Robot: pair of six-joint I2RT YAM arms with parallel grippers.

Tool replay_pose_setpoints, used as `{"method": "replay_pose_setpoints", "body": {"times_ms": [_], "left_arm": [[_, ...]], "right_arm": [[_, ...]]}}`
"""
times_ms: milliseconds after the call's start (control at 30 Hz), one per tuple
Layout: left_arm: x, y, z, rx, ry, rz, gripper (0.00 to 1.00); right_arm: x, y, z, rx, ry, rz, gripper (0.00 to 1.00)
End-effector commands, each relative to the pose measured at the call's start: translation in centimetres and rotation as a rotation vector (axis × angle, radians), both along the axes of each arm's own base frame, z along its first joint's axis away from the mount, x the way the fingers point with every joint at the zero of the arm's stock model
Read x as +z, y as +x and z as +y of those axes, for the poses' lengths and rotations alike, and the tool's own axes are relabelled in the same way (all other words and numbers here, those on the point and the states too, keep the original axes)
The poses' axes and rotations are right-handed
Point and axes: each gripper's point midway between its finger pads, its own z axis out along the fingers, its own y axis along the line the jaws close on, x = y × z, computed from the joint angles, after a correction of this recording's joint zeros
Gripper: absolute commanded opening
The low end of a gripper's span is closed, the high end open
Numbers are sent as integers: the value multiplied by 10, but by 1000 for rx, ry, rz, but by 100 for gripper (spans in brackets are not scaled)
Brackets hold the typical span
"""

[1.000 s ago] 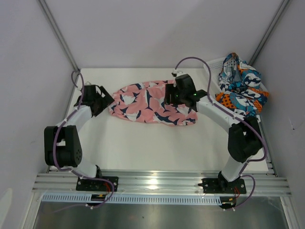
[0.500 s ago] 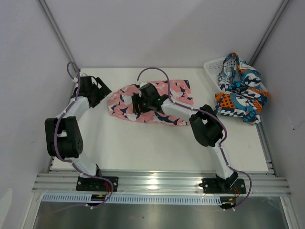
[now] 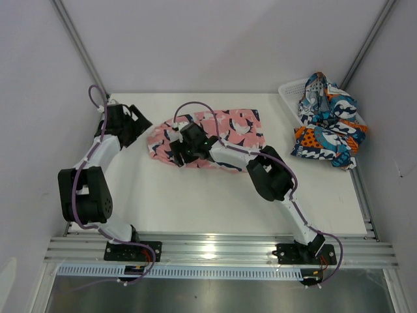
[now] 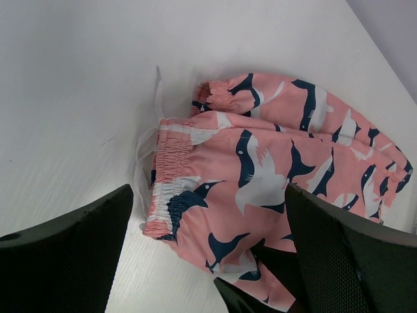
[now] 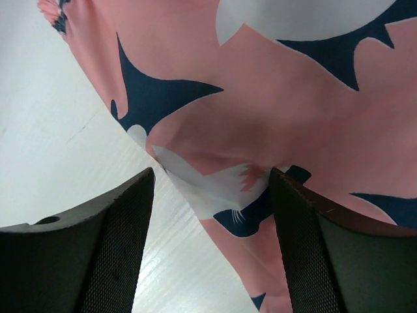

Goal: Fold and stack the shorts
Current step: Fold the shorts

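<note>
The pink shorts (image 3: 228, 130) with navy and white birds lie partly folded in the middle of the table, waistband to the left (image 4: 171, 171). My right gripper (image 3: 177, 150) hovers low over their left front part, jaws open, a folded fabric edge (image 5: 208, 182) lying loose between the fingers. My left gripper (image 3: 135, 124) stands open just left of the waistband, touching nothing; in the left wrist view (image 4: 208, 261) the shorts (image 4: 280, 163) lie between and beyond its fingers. The blue, teal, orange and white shorts (image 3: 326, 120) sit bunched in the basket at the right.
The white mesh basket (image 3: 290, 91) stands at the back right corner against the wall. Enclosure walls close in on the left, back and right. The right arm (image 3: 267, 176) stretches across the table's middle. Bare white tabletop (image 3: 195, 195) lies in front of the pink shorts.
The right arm swept left across the pink shorts, and its jaws widened. The left gripper drew back slightly toward the back left.
</note>
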Motion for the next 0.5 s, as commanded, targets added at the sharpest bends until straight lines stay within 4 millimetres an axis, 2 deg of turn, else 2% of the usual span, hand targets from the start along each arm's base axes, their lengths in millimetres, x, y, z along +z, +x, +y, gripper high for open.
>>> {"method": "replay_pose_setpoints", "body": {"times_ms": [0,67,100,133,167,200,267,300,333,367,400,433,467], "left_arm": [[19,-2,0,-5,-9,-52,99],[19,-2,0,-5,-9,-51,99],[15,-4,0,-4,-9,-42,99],[18,-2,-1,-6,-10,-49,99],[19,-2,-1,-6,-10,-53,99],[19,-2,-1,-7,-9,-51,99],[19,-3,0,-4,-5,-51,99],[17,-4,0,-4,-5,-46,99],[18,-4,0,-3,-4,-48,99],[16,-5,0,-3,-5,-42,99],[17,-4,1,-1,-6,-43,99],[16,-5,0,-3,-7,-42,99],[17,-5,-1,-6,-9,-45,99]], "right_arm": [[-6,-4,9,45,-40,-26,73],[-19,-1,4,12,-116,-40,70],[-15,4,2,-10,-152,-48,64],[-30,4,-1,-18,-193,-39,58],[-31,6,-3,-27,-217,-51,49],[-35,4,-5,-32,-236,-47,31],[-33,-1,-5,-28,-236,-50,17],[-42,-7,-11,-24,-241,-43,6],[-26,-11,-10,-15,-213,-66,0],[-22,-17,-10,1,-198,-79,0],[-36,-33,-17,39,-210,-87,0],[-33,-40,-20,57,-204,-101,0],[-11,-47,-21,67,-176,-134,0]]}}
